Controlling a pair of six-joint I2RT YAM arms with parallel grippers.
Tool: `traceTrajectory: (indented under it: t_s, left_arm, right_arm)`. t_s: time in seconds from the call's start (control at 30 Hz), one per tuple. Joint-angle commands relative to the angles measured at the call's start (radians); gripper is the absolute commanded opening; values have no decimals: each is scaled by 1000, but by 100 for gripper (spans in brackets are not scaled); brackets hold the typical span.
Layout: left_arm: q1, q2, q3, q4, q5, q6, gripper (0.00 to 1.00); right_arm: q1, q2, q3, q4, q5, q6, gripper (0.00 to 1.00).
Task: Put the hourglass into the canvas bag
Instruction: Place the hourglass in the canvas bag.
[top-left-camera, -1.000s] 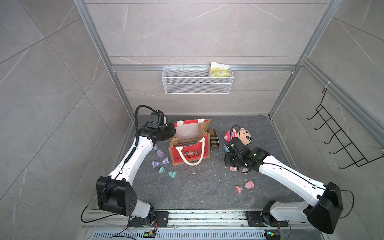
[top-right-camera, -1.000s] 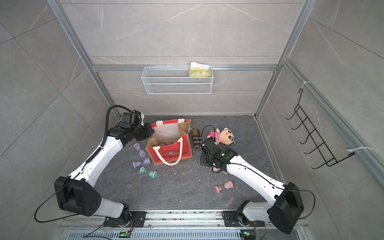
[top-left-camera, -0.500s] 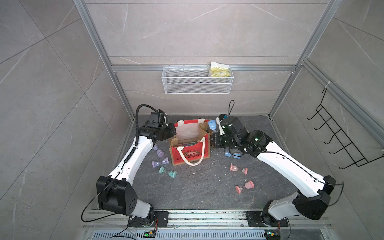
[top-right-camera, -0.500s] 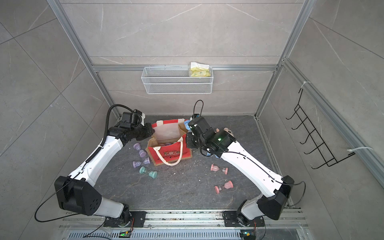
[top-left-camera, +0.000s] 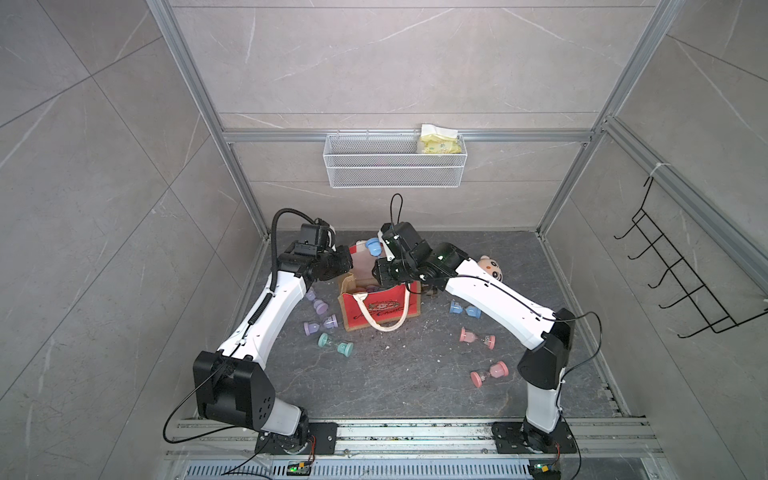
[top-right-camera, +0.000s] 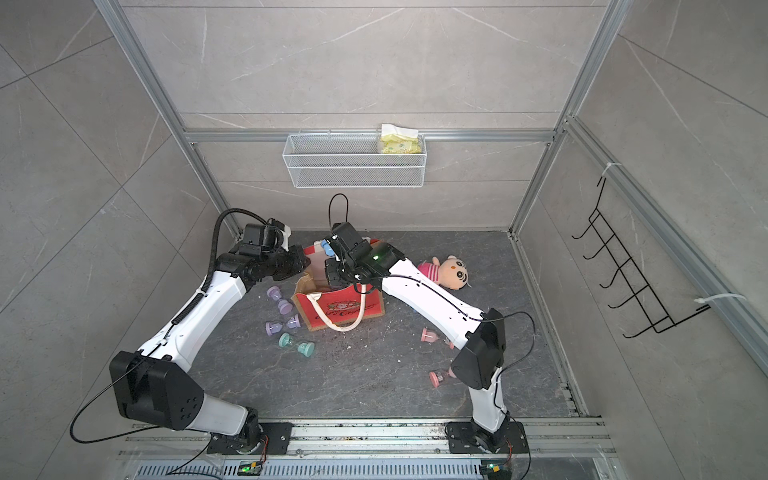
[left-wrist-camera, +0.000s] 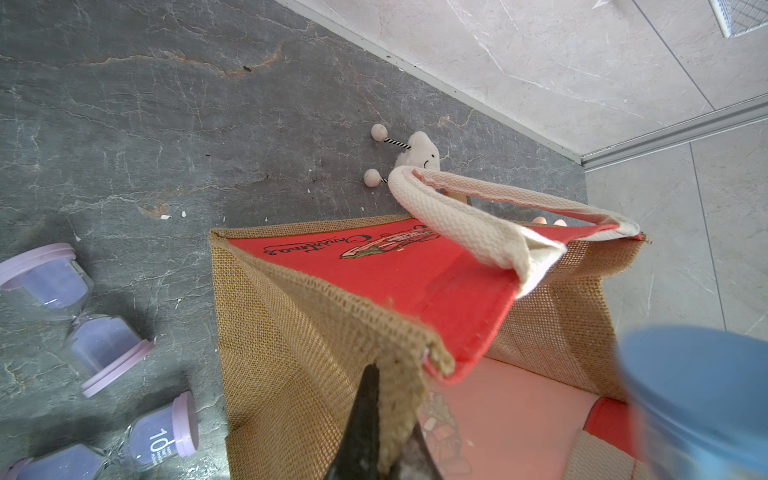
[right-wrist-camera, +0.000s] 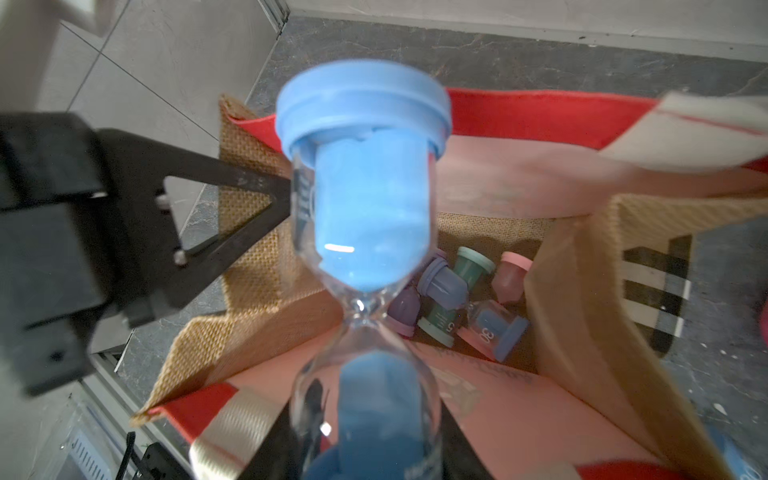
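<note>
**Far left.** Lilac-capped glass hourglasses (top-left-camera: 320, 328) and a teal-capped glass hourglass (top-left-camera: 336, 344) lie on their sides on the dark grey stone surface (top-left-camera: 395, 382), just beside the bag.

**Left end effector** (left-wrist-camera: 388, 432). The jaws are closed tight and pinch the top edge of the bag's tan burlap side panel. Judged purpose: bracing the mouth open.

**Centre.** The boxy red-and-burlap canvas bag (top-left-camera: 380, 311) stands upright with its mouth open. A white rope handle (left-wrist-camera: 465, 216) arches over the rim of one red panel. Several small hourglasses (right-wrist-camera: 457, 299) lie on the bag's floor.

**Right end effector** (right-wrist-camera: 365, 453). The jaws are closed on the lower bulb of the blue-capped, blue-sand glass hourglass (right-wrist-camera: 365, 199). The hourglass hangs over the bag's mouth, near the braced corner. Its free cap is above the rim, so it is not yet inside.

**Right.** A second blue hourglass (top-left-camera: 464, 309), two pink-capped hourglasses (top-left-camera: 478, 337) and a plush doll (top-left-camera: 490, 268) lie apart from the bag.

**Step in hand, as judged: the deposit.**
- Lower the hourglass through the middle of the mouth, clear of the burlap rim and the handles.
- Open the jaws only once the whole hourglass is below the rim and close to the hourglasses already inside, since glass dropped from height onto glass may crack.
- The left grip should hold until the right arm has withdrawn straight up.
</note>
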Motion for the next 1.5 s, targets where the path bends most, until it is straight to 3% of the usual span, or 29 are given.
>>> traceTrajectory:
  t_s: [0.0,0.67,0.93,1.3,1.47]
  left_arm:
    - [-3,-39,41,47,37,-9,0]
    - [-3,-85,-14,109,-9,-104,0]
    - [-5,-74,-25,126,5,-108,0]
    - [-5,-68,-19,117,-5,-98,0]
    - [-4,-68,-13,107,-27,-95,0]
  right_arm:
    - [-1,61,62,-45,19,17,3]
    - [-12,266,100,-82,77,110,11]
    - [-12,362,208,-166,96,120,31]
    - [-13,317,248,-187,89,115,65]
    - [-10,269,258,-203,84,109,73]
